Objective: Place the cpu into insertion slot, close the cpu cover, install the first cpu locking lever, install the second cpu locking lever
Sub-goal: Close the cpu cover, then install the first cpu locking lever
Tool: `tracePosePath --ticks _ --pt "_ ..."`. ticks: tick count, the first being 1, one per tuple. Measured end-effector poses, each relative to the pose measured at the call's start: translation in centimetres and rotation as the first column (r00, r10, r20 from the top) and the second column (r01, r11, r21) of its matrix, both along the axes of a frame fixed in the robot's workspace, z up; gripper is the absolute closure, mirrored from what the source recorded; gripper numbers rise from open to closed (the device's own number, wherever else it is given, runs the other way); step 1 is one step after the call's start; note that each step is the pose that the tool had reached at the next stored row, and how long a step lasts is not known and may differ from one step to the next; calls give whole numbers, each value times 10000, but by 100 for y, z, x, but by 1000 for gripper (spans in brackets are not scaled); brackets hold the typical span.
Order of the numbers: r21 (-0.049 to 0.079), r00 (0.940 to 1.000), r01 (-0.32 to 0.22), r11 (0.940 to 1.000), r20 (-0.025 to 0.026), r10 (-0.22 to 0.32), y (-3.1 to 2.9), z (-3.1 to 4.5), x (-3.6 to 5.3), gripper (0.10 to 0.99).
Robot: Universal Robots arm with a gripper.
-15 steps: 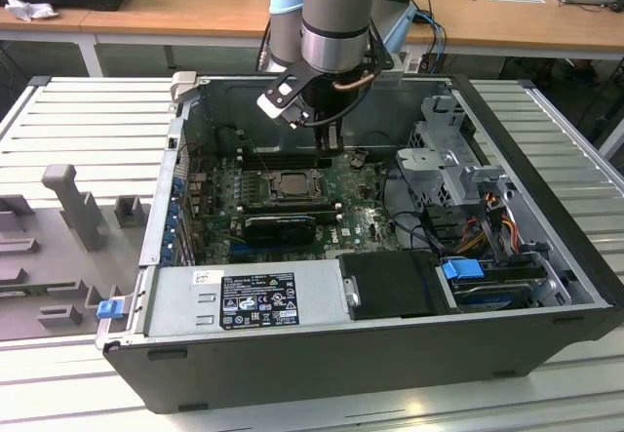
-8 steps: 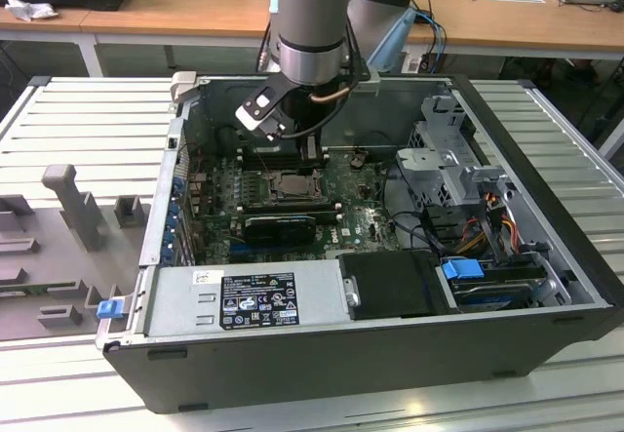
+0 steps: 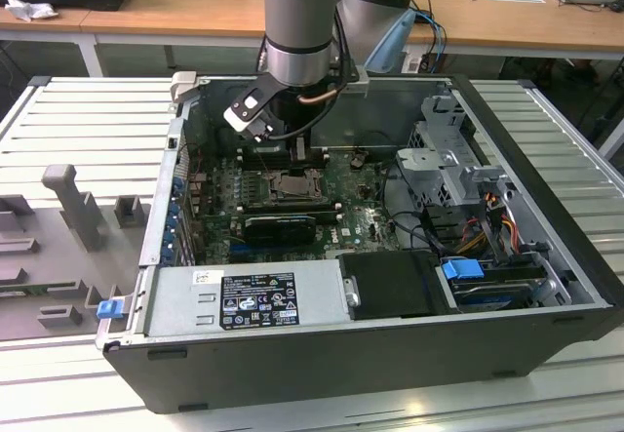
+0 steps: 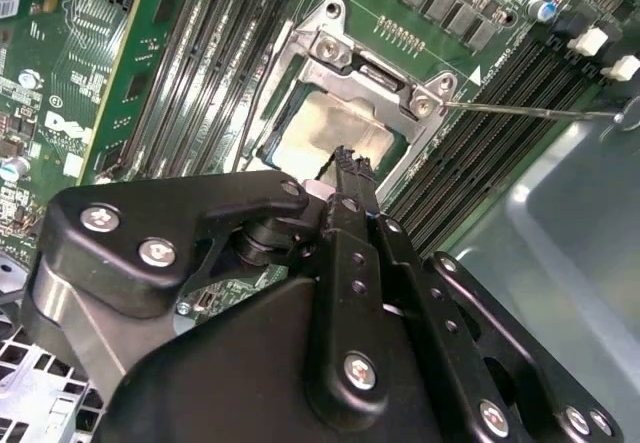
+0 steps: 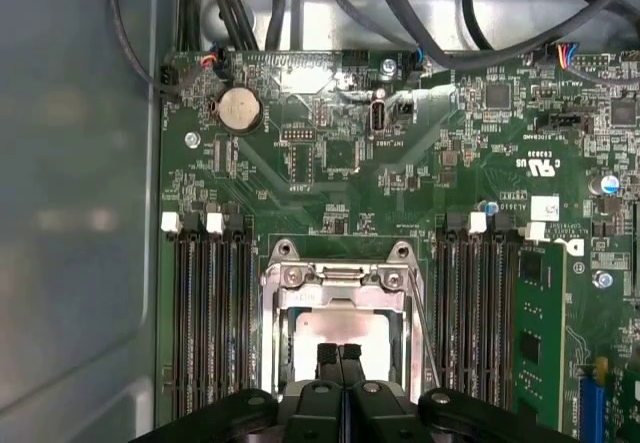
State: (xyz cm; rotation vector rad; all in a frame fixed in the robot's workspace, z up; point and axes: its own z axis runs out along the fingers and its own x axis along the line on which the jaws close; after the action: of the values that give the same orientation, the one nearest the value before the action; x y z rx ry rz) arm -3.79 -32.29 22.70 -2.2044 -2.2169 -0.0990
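**End effector closed over the seated cpu**

At the exterior view's left, grey fixtures (image 3: 73, 198) stand on the ribbed desk (image 3: 78, 110), just beside the open computer case (image 3: 292, 373). A blue clip (image 3: 110, 307) sits at the case's near corner on that side. The labelled power supply (image 3: 244, 300) lies along the case's near wall.

Toward the middle, the arm (image 3: 302, 22) reaches down into the case. The end effector (image 5: 338, 353) hangs directly over the insertion slot (image 3: 291, 186) in the green circuit board (image 5: 330, 163). In both wrist views its 2 fingertips (image 4: 352, 168) are pressed together with nothing between them. Their ends are at or just above the cpu (image 5: 340, 328), and I cannot tell whether they touch it.

The cpu lies flat in the slot with its silver top up. The cpu cover (image 5: 340, 281) appears to lie down around it, and the chip shows through the square cut-out. Long black memory slots (image 5: 205, 313) flank the socket on both sides. In the second wrist view a thin wire lever (image 4: 530, 111) runs out from 1 corner of the socket, across the memory slots.

Further toward the exterior view's right, a black box (image 3: 390, 284) lies next to the power supply, with a blue tab (image 3: 462, 268) just beside it. Behind them stands a metal drive cage (image 3: 444, 149) with coloured cables near it.
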Motion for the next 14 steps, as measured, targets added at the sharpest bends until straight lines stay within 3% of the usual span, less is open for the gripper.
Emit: tracePosePath --ticks 6,14 --pt "-1 10000 -1 10000 -1 1 -1 4 -14 980" --pt "0 10000 0 10000 0 0 0 102 -14 980"
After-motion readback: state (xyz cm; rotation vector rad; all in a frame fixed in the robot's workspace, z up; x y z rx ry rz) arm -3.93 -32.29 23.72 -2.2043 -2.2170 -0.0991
